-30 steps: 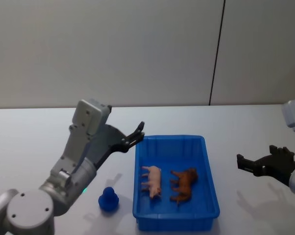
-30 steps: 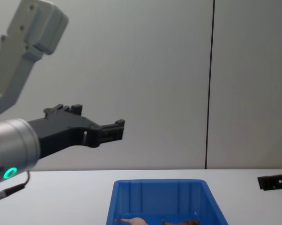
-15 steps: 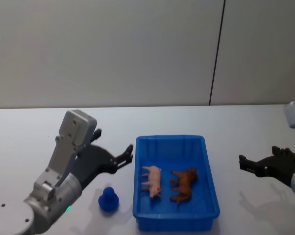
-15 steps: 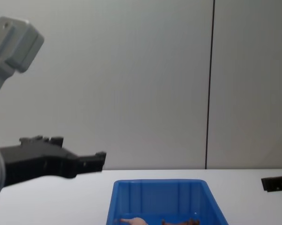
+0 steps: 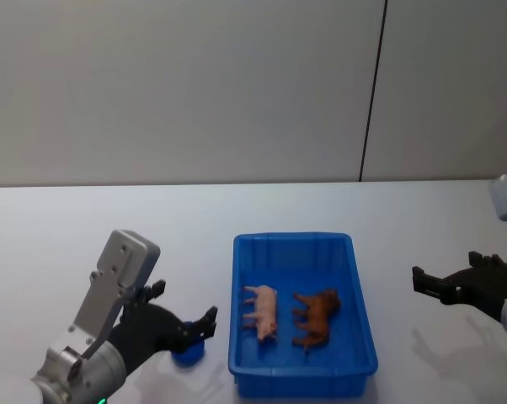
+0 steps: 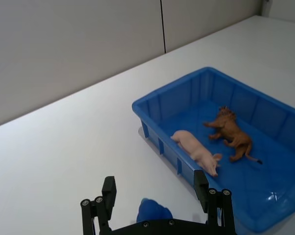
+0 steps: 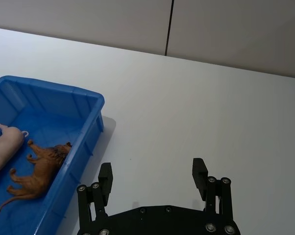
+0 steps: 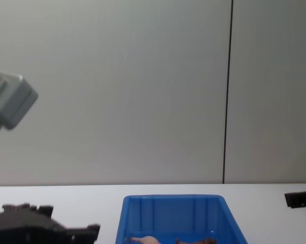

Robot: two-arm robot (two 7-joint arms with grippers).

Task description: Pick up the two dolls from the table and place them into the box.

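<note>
We find the pale pink doll [image 5: 262,310] and the reddish-brown doll [image 5: 315,318] lying side by side inside the box [image 5: 292,239], lower centre of the head view; we judge placing complete. The left gripper [image 6: 155,181], lower left, and the right gripper [image 7: 152,166], right edge, hang wide open and empty, with nothing left to carry.

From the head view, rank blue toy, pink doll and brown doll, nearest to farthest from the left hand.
1. Blue toy, beside the left hand.
2. Pink doll, left in the box.
3. Brown doll, right in the box.
</note>
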